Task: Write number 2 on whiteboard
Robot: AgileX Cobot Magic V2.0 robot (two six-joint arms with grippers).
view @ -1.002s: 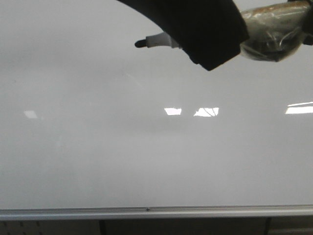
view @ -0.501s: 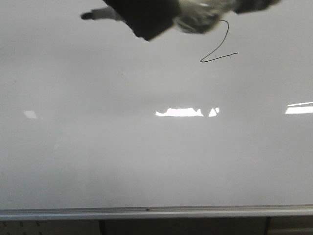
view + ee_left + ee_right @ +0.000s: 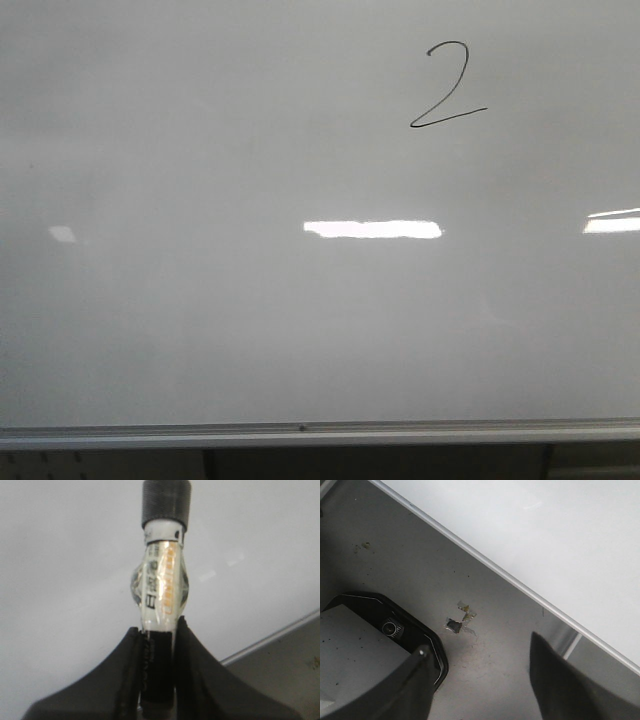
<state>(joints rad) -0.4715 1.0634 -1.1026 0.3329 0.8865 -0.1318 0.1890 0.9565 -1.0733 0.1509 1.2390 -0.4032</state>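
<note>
We see the thin black hand-drawn number 2 [image 3: 447,85] at one o'clock on the glossy white-grey whiteboard [image 3: 200,320]; our left gripper [image 3: 159,630] clamps a light, stiff taped marker [image 3: 161,587] mid-barrel, our right gripper [image 3: 485,675] gapes empty.

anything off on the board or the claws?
Nothing serious. The number 2 sits clean, high on the whiteboard. The left claw grips a marker wrapped in lumpy tape. Taped scraps lie beneath the open right claw.
</note>
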